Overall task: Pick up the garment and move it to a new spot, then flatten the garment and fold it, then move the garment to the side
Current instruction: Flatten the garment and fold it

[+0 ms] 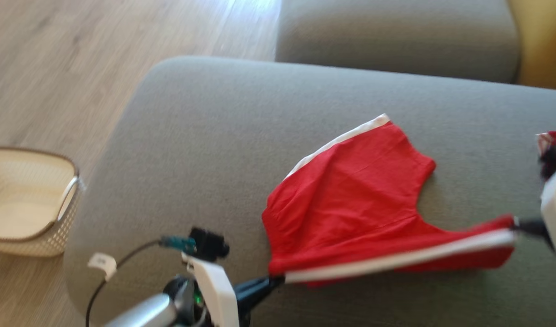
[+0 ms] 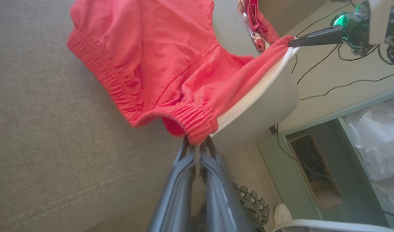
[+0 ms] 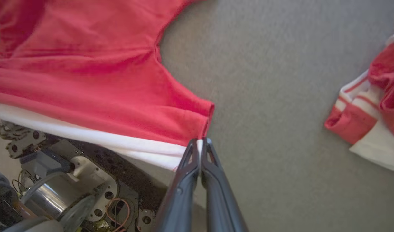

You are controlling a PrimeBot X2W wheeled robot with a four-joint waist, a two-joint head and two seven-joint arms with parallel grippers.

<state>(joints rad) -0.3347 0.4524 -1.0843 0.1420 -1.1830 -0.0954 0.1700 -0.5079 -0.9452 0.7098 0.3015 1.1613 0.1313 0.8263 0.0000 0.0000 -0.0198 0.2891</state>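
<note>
A smaller red piece, shorts (image 1: 350, 200) with a white side stripe and an elastic waistband, is stretched over the grey sofa cushion (image 1: 214, 136). My left gripper (image 1: 278, 279) is shut on the waistband corner (image 2: 197, 135). My right gripper (image 1: 516, 223) is shut on the striped leg hem (image 3: 200, 143). The near edge of the shorts (image 2: 152, 58) hangs taut between the two grippers, and the far part rests on the cushion. The garment (image 1: 555, 138), red with white and striped trim, lies crumpled at the right edge, apart from both grippers; its sleeve (image 3: 374, 106) shows, its print is hidden.
A cream woven basket (image 1: 32, 204) stands on the wood floor (image 1: 55, 68) left of the sofa. A second grey cushion (image 1: 396, 36) lies behind. Cables (image 2: 329, 87) run over the floor near the sofa's edge. Bare cushion spreads to the left of the shorts.
</note>
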